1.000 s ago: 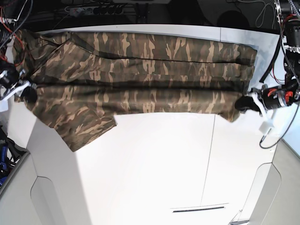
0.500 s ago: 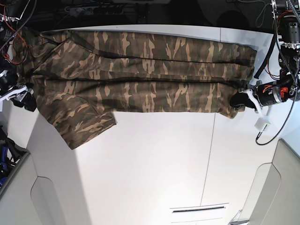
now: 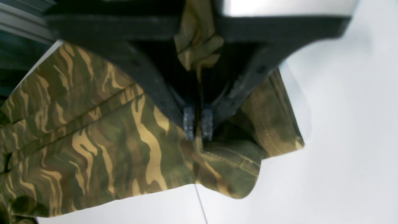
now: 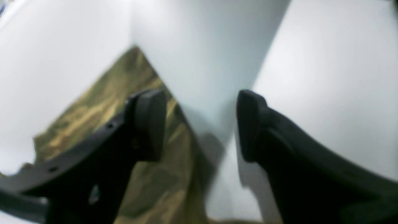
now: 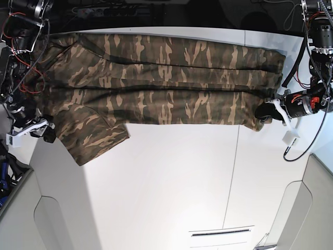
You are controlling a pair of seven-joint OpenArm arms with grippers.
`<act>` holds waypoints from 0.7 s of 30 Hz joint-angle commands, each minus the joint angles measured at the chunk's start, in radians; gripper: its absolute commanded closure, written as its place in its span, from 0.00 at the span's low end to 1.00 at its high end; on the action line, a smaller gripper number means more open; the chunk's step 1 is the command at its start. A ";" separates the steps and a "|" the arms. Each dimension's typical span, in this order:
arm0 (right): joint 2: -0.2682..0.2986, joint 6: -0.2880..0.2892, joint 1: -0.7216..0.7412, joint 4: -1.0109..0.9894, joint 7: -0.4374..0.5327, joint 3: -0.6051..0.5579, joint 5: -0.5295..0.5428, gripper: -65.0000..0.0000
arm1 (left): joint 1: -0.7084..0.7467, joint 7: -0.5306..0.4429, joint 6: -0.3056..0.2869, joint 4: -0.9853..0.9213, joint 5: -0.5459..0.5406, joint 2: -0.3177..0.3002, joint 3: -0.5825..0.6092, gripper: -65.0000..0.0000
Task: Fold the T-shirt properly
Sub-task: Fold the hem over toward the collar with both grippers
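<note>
White table [image 5: 171, 182]; camouflage T-shirt [image 5: 156, 83] spread, no readable label. Left hand [image 3: 197, 126] pinching hem; right hand [image 4: 199, 124] gaping, empty.

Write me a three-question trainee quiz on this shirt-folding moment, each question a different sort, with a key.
1. True or false: the left claw is shut on a corner of the T-shirt.
2. Multiple choice: the right claw is A) shut on a sleeve, B) open with nothing between its fingers, C) out of sight.
3. Fill in: in the base view, the sleeve spreads onto the white ____ beside the right claw.

Key: 1 true; 2 B; 3 table.
</note>
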 commanded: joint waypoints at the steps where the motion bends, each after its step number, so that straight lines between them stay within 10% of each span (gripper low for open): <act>1: 0.016 0.007 0.024 -0.012 0.033 -0.021 0.009 0.45 | -0.016 -0.014 -0.009 0.015 -0.021 -0.016 -0.008 1.00; 9: -0.010 0.035 0.026 -0.053 0.048 -0.175 0.010 0.47 | -0.016 -0.022 -0.009 0.015 -0.022 -0.016 -0.008 1.00; 16: -0.034 0.045 0.026 -0.008 0.046 -0.176 0.010 1.00 | -0.016 -0.022 -0.009 0.015 -0.021 -0.017 -0.008 1.00; 21: -0.033 0.045 0.026 0.072 -0.077 -0.175 0.052 1.00 | -0.016 -0.026 -0.009 0.015 -0.023 -0.017 -0.008 1.00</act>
